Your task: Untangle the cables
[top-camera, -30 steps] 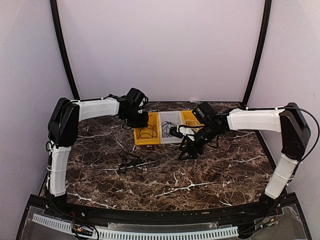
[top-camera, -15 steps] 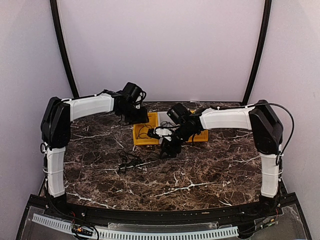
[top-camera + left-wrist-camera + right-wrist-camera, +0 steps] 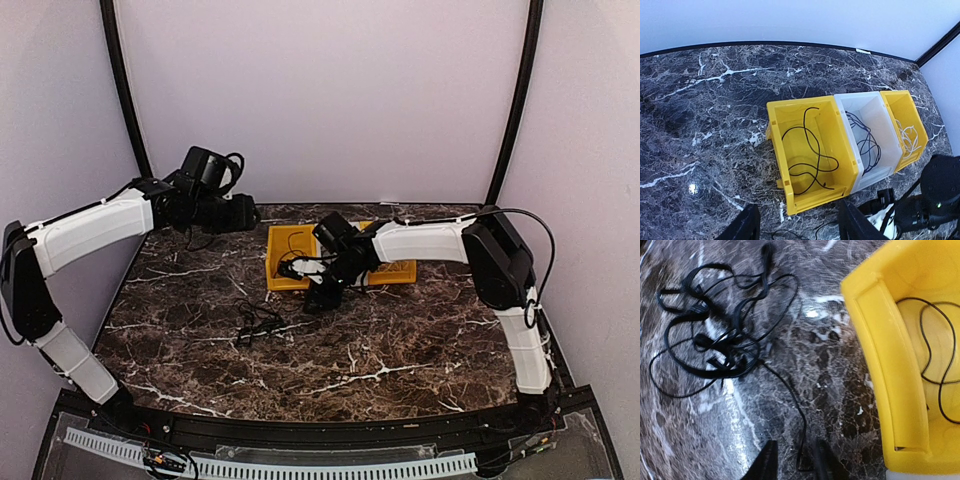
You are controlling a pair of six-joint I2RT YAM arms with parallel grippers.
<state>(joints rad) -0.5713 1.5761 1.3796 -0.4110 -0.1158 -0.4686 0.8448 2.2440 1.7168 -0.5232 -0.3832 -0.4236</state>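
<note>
Black tangle [image 3: 715, 335]: you have a thin, glossy black cable piled in many crossing loops, lying flat on the marble table [image 3: 715, 100]. It sits at upper left in the right wrist view and left of centre in the top view [image 3: 258, 322].
Loose strand [image 3: 790, 400]: one thin line runs from the tangle down to the bottom edge of the right wrist view. It ends in a small hook between the fingertips.
Right gripper [image 3: 795, 462]: the jaws stand partly apart with the strand's end in the gap. You see neither finger pressing it, and nothing is gripped.
Left gripper [image 3: 800, 227]: it is raised at upper left in the top view [image 3: 243, 213]. The jaws are spread and hold nothing.
Left yellow bin [image 3: 776, 150]: it holds one black cord [image 3: 810, 145], loosely coiled and on its own.
White bin [image 3: 858, 95]: this middle bin holds one dark cord [image 3: 865, 142] in long, slack loops.
Right yellow bin [image 3: 897, 102]: it holds one white cord [image 3: 909, 136], bunched toward the lower end.
Left wrist view only: you see all three bins and what is in each, but almost nothing of the tangle.
Right wrist view only: you see the tangle's crossings and one corner of the left yellow bin [image 3: 880, 355].
Top view only: you see both arms. The right arm covers the white bin, and the tangle is just a small dark knot.
</note>
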